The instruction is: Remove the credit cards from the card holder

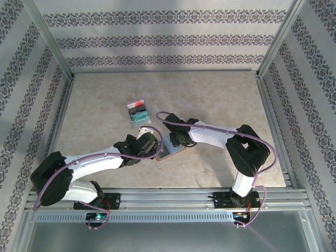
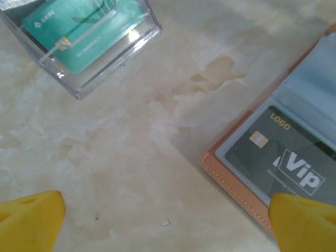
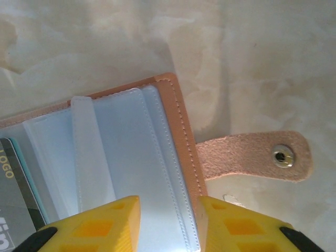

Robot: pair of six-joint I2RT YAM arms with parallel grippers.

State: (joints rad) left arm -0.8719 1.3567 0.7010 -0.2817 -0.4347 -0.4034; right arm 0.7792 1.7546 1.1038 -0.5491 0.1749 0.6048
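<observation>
The card holder [image 1: 167, 151] lies open on the bench [image 2: 157, 136] at mid-frame of the top view. The left gripper [image 2: 168, 223] is held with jaws wide. A grey credit card [image 2: 286, 157] is pocketed to its right, long axis slanting down-right. The right gripper [image 3: 169, 218] is set narrowly over the stitched rim; whether it is clamped cannot be told. The right arm is judged nearer.

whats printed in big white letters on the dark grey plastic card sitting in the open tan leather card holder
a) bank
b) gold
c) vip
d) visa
c: the left wrist view shows the dark grey plastic card, tucked in a clear pocket of the tan leather card holder, with "Vip" in large white letters.
</observation>
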